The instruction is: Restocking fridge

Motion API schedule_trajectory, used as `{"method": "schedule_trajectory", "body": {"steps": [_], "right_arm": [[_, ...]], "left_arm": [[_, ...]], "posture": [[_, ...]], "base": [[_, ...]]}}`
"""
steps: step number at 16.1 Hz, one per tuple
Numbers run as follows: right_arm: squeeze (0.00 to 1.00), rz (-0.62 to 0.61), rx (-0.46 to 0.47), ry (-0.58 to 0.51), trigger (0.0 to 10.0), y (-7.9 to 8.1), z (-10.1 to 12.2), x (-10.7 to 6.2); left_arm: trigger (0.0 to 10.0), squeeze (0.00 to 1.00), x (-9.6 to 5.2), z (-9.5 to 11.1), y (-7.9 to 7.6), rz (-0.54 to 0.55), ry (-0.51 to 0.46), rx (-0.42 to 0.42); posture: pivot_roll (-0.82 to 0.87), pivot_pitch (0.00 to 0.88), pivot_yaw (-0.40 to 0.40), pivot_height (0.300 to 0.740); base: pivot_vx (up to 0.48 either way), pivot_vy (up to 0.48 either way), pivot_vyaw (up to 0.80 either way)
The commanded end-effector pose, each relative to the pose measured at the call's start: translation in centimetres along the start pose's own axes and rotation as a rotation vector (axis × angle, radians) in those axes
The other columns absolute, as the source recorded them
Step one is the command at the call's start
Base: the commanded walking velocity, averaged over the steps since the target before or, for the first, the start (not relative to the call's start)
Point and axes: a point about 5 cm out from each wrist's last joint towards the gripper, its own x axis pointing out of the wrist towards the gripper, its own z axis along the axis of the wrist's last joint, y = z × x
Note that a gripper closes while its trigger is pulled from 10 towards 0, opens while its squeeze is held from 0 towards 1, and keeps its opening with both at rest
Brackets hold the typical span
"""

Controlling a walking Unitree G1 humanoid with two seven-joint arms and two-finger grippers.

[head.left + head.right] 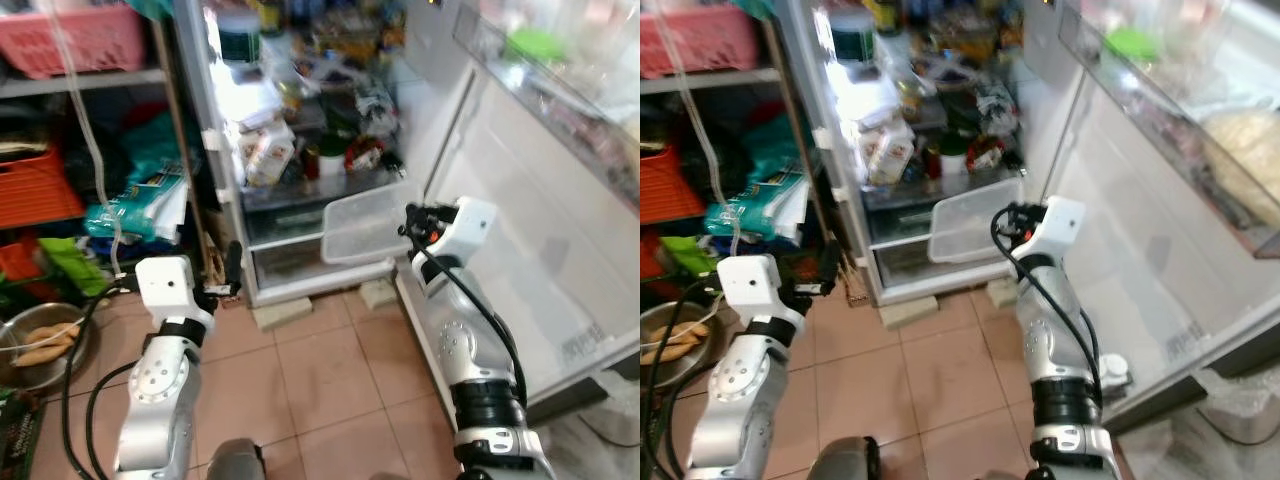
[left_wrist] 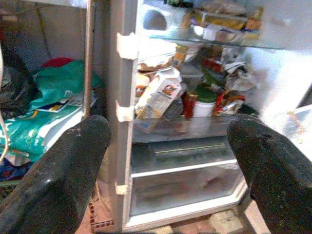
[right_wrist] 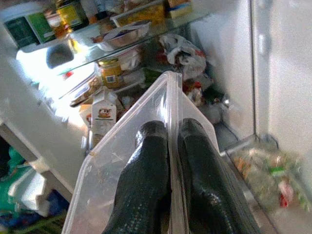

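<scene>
The fridge stands open ahead, its shelves crowded with jars, cartons and bags. A milk carton leans on the middle shelf. My right gripper is shut on the rim of a clear plastic container. It holds the container tilted in front of the lower drawers. My left gripper is open with nothing between its fingers. It hovers low at the fridge's left edge, pointing at the drawers.
The open fridge door runs along the right, with filled bins up top. A rack at the left holds a pink basket and green bags. A metal bowl of sweet potatoes sits on the tiled floor.
</scene>
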Motion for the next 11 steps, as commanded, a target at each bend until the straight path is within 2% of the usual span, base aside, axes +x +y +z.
{"method": "schedule_trajectory", "body": {"steps": [1,2,4,6,8,11], "right_arm": [[0.0,0.076,-0.092,-0.047,10.0,1.16,0.59,-0.19],[0.0,0.117,-0.196,-0.076,10.0,1.52,0.6,-0.57],[0.0,0.106,-0.188,-0.069,10.0,1.32,0.41,-0.79],[0.0,0.093,-0.213,-0.06,10.0,1.02,0.0,-0.88],[0.0,0.081,-0.188,-0.057,10.0,1.05,-0.1,-0.8],[0.0,0.082,-0.19,-0.062,10.0,1.22,-0.04,-0.7]], "left_arm": [[10.0,0.0,0.03,0.32,0.1,0.005,-0.005,0.002],[10.0,0.0,0.04,0.32,0.2,0.012,-0.006,0.008],[10.0,0.0,-0.03,0.4,0.27,0.022,-0.009,0.015],[10.0,0.0,-0.15,0.5,0.39,0.031,-0.014,0.027],[10.0,0.0,-0.22,0.53,0.49,0.033,-0.014,0.032],[10.0,0.0,-0.02,0.64,0.48,0.028,-0.02,0.036]], "posture": [[0.08,0.124,-0.034,0.74],[0.08,0.127,-0.036,0.74],[0.08,0.131,-0.036,0.74],[0.09,0.134,-0.033,0.74],[0.09,0.135,-0.031,0.74],[0.09,0.134,-0.031,0.74]], "base": [[0.274,0.0,0.0],[0.266,0.0,0.0],[0.259,0.0,0.0],[0.0,0.0,0.0],[0.0,0.0,0.0],[0.278,0.0,0.0]]}}
